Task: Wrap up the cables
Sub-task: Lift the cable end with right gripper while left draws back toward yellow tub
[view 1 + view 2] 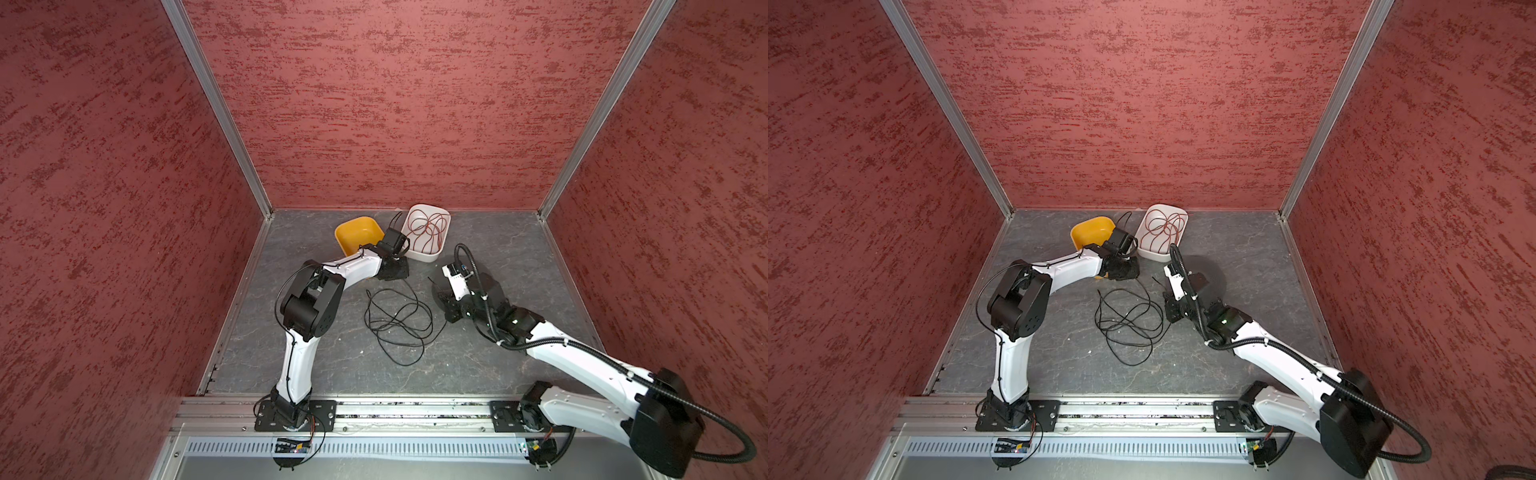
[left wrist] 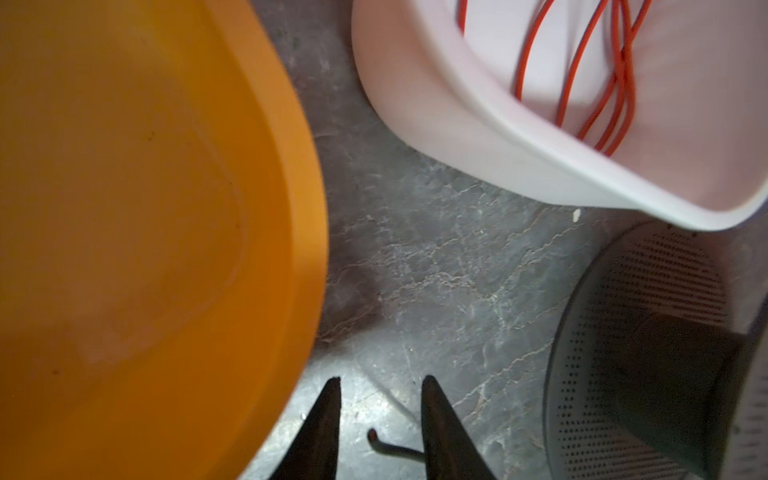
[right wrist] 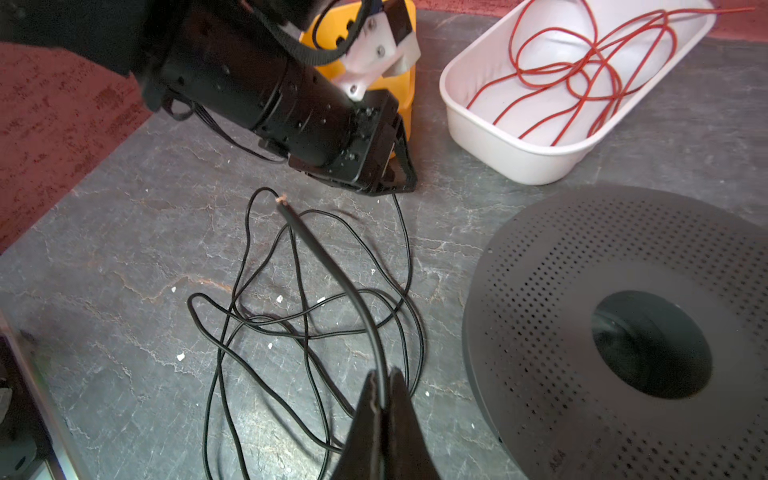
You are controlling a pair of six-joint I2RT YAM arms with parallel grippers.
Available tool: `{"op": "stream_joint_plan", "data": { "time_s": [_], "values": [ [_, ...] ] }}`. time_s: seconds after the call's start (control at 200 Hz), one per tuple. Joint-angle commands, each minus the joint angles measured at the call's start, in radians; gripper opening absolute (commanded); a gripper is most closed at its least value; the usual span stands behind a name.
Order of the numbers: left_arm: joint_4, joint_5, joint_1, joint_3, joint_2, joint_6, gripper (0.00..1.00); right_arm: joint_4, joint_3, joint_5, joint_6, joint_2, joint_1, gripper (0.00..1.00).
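Note:
The cables are one thin black wire [image 1: 399, 322] [image 1: 1129, 322] lying in loose loops on the grey floor between the arms. My right gripper [image 3: 384, 372] [image 1: 438, 291] is shut on the wire near one end. That stretch [image 3: 332, 266] rises from the jaws to a bare tip. My left gripper [image 2: 380, 378] [image 1: 392, 270] hangs low between the two trays with its jaws apart. The wire's other end [image 2: 395, 451] pokes into the gap between them from behind one finger and is not pinched. In the right wrist view the wire runs from the left gripper [image 3: 390, 183] down into the loops.
An empty yellow tray [image 1: 357, 239] [image 2: 145, 208] and a white tray [image 1: 424, 255] [image 3: 511, 166] holding red wire [image 3: 582, 75] stand at the back. A black perforated disc [image 3: 623, 257] [image 2: 623, 291] lies beside the right gripper. Red walls close in three sides.

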Motion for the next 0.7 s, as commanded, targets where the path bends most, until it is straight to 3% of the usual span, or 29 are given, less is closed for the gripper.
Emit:
{"op": "stream_joint_plan", "data": {
  "time_s": [0.0, 0.125, 0.331, 0.696],
  "values": [
    [-0.004, -0.021, -0.004, 0.021, 0.023, 0.001, 0.28, 0.025, -0.012, 0.049, 0.035, -0.05, -0.016, 0.0],
    [0.007, -0.013, -0.006, 0.017, 0.025, -0.001, 0.24, 0.023, -0.014, 0.058, 0.046, -0.072, -0.029, 0.0],
    [0.002, 0.001, -0.009, 0.012, 0.012, -0.003, 0.0, 0.018, -0.01, 0.082, 0.07, -0.079, -0.046, 0.0],
    [-0.233, -0.099, 0.009, 0.01, -0.291, 0.112, 0.0, -0.093, 0.166, 0.105, 0.088, -0.114, -0.155, 0.0]
  ]
}}
